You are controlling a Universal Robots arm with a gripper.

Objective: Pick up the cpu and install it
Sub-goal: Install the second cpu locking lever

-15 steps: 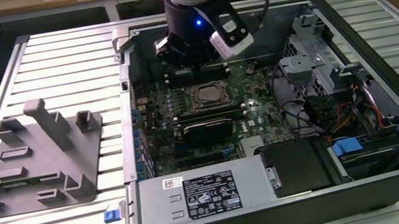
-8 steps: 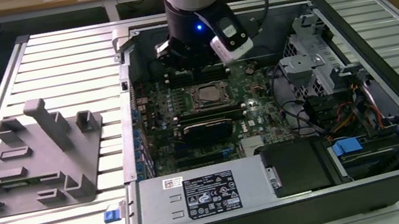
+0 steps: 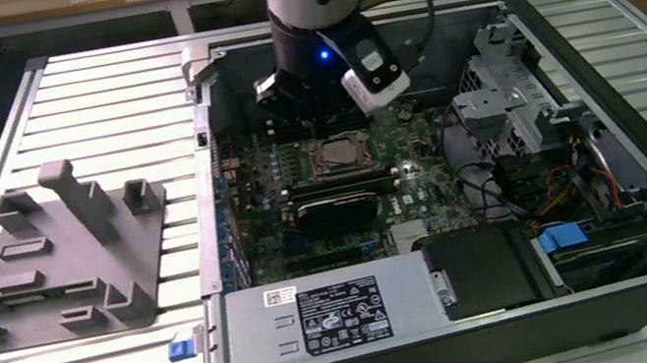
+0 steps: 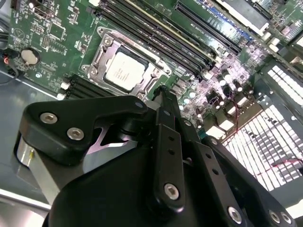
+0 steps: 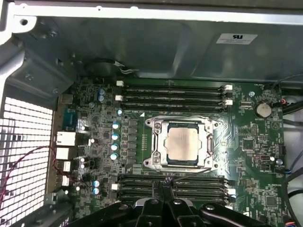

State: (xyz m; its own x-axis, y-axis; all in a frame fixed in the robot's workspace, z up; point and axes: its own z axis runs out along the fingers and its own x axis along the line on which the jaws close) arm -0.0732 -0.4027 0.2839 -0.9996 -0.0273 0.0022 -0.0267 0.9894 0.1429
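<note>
The cpu [image 5: 183, 144] lies flat in the black-framed metal socket [image 5: 156, 146] of the green motherboard, silvery top up; it also shows in the second wrist view [image 4: 124, 72] and in the exterior view [image 3: 336, 152]. My gripper [image 5: 165, 185] hovers a little above the board, beside the socket and over the memory slots, apart from the cpu. Its black fingers [image 4: 163, 101] are pressed together with nothing between them. In the exterior view the arm's wrist [image 3: 321, 52] hangs inside the open computer case, just behind the socket.
The open computer case [image 3: 615, 20] holds drive cages and cables on the exterior view's right and a power supply [image 3: 327, 316] in front. A grey plastic tray with upright posts [image 3: 58, 258] stands on the slatted table at the exterior view's left. Memory slots [image 5: 173, 92] flank the socket.
</note>
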